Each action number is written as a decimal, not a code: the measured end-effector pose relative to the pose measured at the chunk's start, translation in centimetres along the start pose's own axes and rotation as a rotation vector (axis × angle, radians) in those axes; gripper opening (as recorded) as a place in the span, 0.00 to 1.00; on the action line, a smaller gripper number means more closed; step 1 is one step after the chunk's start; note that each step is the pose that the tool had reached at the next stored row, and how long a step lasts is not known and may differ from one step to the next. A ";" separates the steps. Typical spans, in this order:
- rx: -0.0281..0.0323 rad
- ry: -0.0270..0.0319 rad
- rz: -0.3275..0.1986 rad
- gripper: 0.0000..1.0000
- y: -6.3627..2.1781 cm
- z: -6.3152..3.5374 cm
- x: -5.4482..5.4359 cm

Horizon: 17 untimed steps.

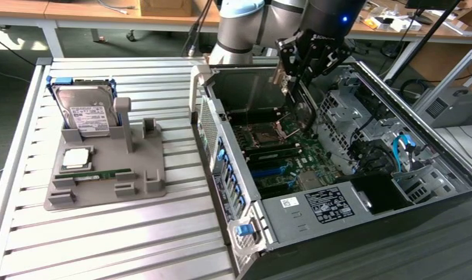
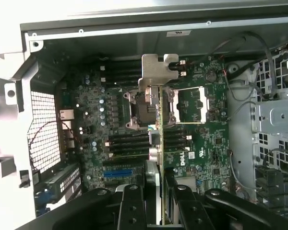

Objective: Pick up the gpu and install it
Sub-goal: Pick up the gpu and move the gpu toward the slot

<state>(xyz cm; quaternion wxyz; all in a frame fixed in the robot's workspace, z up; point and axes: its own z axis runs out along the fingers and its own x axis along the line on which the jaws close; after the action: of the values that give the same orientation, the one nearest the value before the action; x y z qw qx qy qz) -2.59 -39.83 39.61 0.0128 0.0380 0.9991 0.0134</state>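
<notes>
Now | end effector (image 2: 161, 173) gripping gpu (image 2: 160, 122) between narrowed fingers | card edge-on above motherboard (image 2: 93, 120)

You have the gripper (image 2: 161, 196) clamped on the gpu (image 2: 160, 122), with 2 fingers (image 2: 151, 191) pressing on opposite faces of the card. You see the card edge-on, as a thin green line. Its silver bracket (image 2: 156, 72) is at the end far from the gripper. The card is held over the motherboard (image 2: 201, 153) inside the open computer case (image 2: 134, 28), crossing in front of the processor socket (image 2: 189, 103). Dark memory slots (image 2: 127, 143) lie just beside its line. A perforated case wall (image 2: 43, 129) and a grey drive cage (image 2: 273, 120) flank the board on opposite sides.
</notes>
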 end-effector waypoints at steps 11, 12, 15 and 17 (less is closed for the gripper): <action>0.0000 0.0000 0.000 0.27 0.07 0.62 -1.1; 0.0000 0.0000 0.000 0.27 0.07 0.70 -1.3; 0.0000 0.0000 0.000 0.27 0.10 0.87 -1.7; 0.0000 0.0000 0.000 0.27 0.11 0.98 -1.9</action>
<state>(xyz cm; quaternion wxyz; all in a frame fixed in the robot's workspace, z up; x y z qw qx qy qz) -0.66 -39.84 38.68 0.0128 0.0380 0.9991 0.0134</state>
